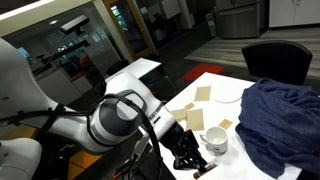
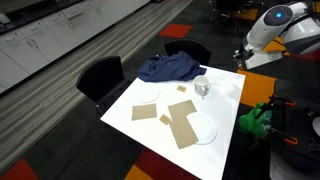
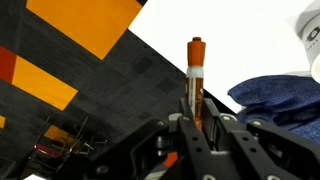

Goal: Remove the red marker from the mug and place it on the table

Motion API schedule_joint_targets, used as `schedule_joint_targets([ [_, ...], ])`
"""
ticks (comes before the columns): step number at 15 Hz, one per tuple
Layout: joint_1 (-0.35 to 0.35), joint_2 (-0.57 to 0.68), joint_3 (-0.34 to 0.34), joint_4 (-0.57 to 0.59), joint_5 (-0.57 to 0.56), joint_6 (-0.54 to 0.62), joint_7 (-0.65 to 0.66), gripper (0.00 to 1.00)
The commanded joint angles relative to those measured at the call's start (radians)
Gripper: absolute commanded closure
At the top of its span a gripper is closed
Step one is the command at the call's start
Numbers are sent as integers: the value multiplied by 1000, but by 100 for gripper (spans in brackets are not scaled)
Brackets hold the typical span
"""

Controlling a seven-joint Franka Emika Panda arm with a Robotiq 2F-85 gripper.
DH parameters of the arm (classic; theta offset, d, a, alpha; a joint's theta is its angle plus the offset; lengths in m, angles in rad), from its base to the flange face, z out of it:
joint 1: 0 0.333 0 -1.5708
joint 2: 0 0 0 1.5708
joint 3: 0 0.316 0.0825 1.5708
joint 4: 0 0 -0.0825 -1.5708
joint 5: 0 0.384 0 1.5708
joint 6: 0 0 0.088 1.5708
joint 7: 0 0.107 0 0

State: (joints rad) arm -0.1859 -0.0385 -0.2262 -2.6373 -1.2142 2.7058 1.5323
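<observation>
You had the white counter (image 2: 225, 100) carrying the whole layout, and it showed in both exterior views. Your arm (image 1: 115, 118) came in across one edge of it, bent low toward the surface. A crumpled blue cloth (image 2: 168, 68) lay heaped at one end of the counter. Two flat white plates (image 2: 203, 130) sat well apart from each other, with several tan cardboard pieces (image 2: 183, 125) lying flat between and around them. The mug (image 2: 201, 87) stood upright near the cloth, and no pen could be made out in it. In an exterior view the end effector (image 1: 188, 152) hung just beside the mug, on the side toward the counter's edge. In the wrist view its fingers were drawn in tight against the lower part of the red marker (image 3: 196, 75), which stood upright between them, its capped end pointing away from the camera. Behind the marker ran the line where the counter met the orange-and-dark carpet (image 3: 70, 60). The marker's hidden end was clear of the counter.
</observation>
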Motion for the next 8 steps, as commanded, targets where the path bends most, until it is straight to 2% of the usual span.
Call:
schedule_joint_targets([
  [1, -16, 40, -22, 7, -36, 119, -42, 96],
  [2, -16, 60, -24, 17, -56, 126, -27, 96],
  [4, -7, 129, -19, 50, -18, 174, -55, 96],
  [8, -22, 265, -3, 90, 111, 239, -238, 96],
])
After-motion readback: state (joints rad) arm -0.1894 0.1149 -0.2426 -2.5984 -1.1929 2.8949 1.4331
